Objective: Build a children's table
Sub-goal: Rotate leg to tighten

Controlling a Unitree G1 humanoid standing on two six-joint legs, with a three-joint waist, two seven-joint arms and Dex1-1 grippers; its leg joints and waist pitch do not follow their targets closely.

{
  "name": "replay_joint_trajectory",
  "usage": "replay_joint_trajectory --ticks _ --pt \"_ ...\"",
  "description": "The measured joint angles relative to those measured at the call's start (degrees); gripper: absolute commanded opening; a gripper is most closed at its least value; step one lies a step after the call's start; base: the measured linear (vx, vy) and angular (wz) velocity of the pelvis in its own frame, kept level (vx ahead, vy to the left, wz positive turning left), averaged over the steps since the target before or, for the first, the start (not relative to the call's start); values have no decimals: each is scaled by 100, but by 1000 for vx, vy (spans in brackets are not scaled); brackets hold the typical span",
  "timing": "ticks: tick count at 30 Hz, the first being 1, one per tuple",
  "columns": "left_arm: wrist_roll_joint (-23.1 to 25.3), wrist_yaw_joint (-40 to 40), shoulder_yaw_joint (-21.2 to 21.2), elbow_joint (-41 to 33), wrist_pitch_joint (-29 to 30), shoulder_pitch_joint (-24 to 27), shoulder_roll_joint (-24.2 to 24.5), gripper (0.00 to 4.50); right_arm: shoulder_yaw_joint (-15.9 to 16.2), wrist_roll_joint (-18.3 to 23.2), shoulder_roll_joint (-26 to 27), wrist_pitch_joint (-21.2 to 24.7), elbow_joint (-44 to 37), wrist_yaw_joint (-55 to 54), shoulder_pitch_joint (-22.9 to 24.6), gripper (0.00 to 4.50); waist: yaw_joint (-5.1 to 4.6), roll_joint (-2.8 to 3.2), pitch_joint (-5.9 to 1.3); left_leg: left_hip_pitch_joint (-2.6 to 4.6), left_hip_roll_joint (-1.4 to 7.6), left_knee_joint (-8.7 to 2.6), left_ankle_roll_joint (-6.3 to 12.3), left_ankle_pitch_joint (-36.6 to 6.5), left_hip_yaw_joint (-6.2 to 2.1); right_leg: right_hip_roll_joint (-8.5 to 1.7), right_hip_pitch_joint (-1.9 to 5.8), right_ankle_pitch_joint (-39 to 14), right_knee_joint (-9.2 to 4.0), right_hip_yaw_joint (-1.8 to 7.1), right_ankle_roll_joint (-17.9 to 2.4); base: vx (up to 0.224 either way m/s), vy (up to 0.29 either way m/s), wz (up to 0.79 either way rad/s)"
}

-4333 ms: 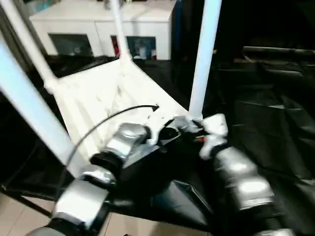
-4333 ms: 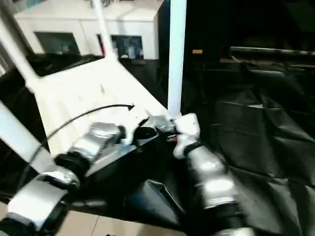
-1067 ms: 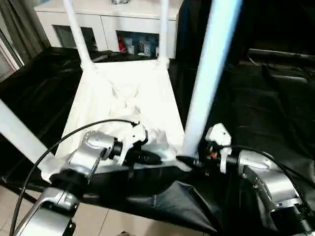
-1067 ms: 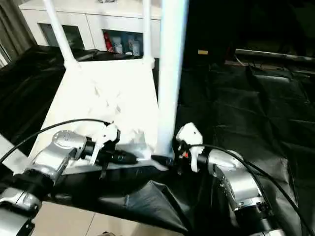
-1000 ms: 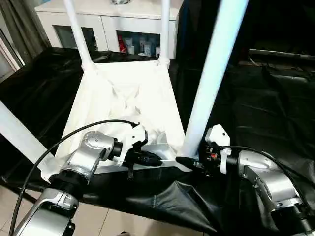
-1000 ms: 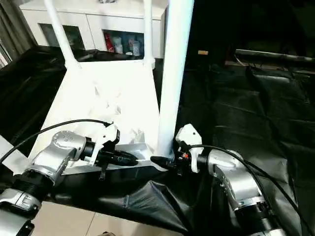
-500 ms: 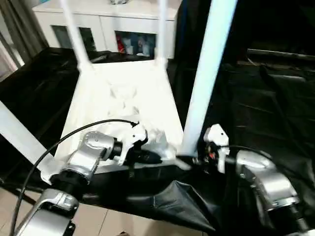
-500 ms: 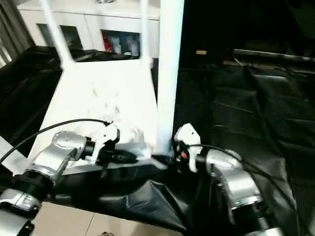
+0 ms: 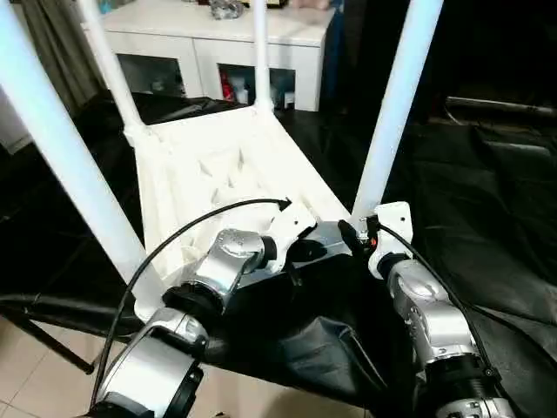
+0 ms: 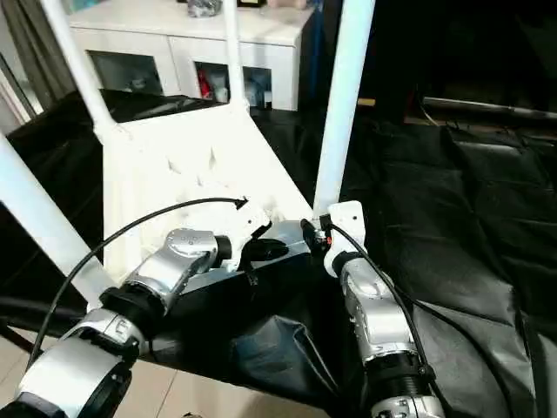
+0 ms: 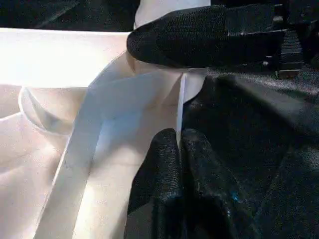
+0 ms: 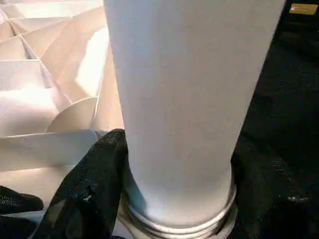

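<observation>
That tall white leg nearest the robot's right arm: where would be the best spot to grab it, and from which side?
Probably low on the leg, just above its round corner socket, coming in level from the robot's side. The tube stands upright and is widest there, and the right gripper already straddles that base, one finger on each side.

The children's table point(image 9: 218, 174) lies upside down on the black-draped table point(image 9: 487, 200), its ribbed underside facing up and four white legs rising from its corner sockets, toward about 10, 11, 12 and 1 o'clock. The left gripper point(image 9: 306, 248) reaches from the silver left forearm point(image 9: 218, 274) at 7 o'clock to the table's near edge, and the right gripper point(image 9: 352, 237), coming up from 5 o'clock, sits at the base of the near right leg point(image 9: 396, 104). A white cabinet point(image 9: 218, 43) with glass doors stands behind at 12 o'clock.
</observation>
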Motion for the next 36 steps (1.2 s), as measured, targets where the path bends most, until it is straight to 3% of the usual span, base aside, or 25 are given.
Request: replay_joint_trajectory --ticks 1,4,8,14,19,22,26,27,36 --pt "6 -3 -3 4 -27 0 4 0 -8 16 -4 -17 1 26 1 301 0 1 0 0 -1 -14 0 0 0 0 1 0 -15 -1 0 0 0 0" --pt "-11 -180 -5 -30 -74 0 103 0 -16 125 -122 -85 -1 398 10 339 -13 3 -1 -28 -2 -25 1 1 0 0 -14 15 -25 -4 1 0 0 0" --pt "-92 -636 20 -189 -101 62 397 0 152 280 -551 -27 -147 1427 41 364 -47 2 0 -46 5 -27 2 2 -3 1 -35 40 -19 -17 -30 0 0 0" --pt "-371 -2054 14 -853 -83 479 1121 0 615 690 -1410 123 -673 3274 239 364 -92 4 -2 -74 9 -26 19 2 -7 10 -68 11 -17 -18 -25 0 0 0" --pt "-521 -2760 -35 -1296 91 694 1423 0 803 895 -1616 224 -812 4037 234 364 9 5 -3 -140 11 -3 55 5 -6 7 -119 7 -8 -22 -33 0 0 0" --pt "-551 -2940 -58 -1489 185 809 1537 0 942 904 -1770 309 -836 4338 234 364 66 3 -1 -144 10 14 68 -4 -2 3 -120 7 -4 -19 -33 0 0 0" --pt "-586 -3049 -55 -1713 329 936 1643 0 991 946 -1850 381 -892 4589 235 364 63 -18 11 -134 11 24 64 -3 1 2 -121 7 20 -13 -32 0 0 0" --pt "-586 -3060 -52 -1746 348 958 1651 0 1006 944 -1854 381 -892 4610 235 340 62 -20 12 -133 11 25 61 -4 1 2 -121 7 26 -13 -32 0 0 0" --pt "-592 -3067 -38 -1890 470 1036 1678 0 1023 939 -1839 373 -844 4612 210 283 58 -27 14 -130 11 30 37 -13 1 2 -122 6 33 -10 -31 0 0 0"
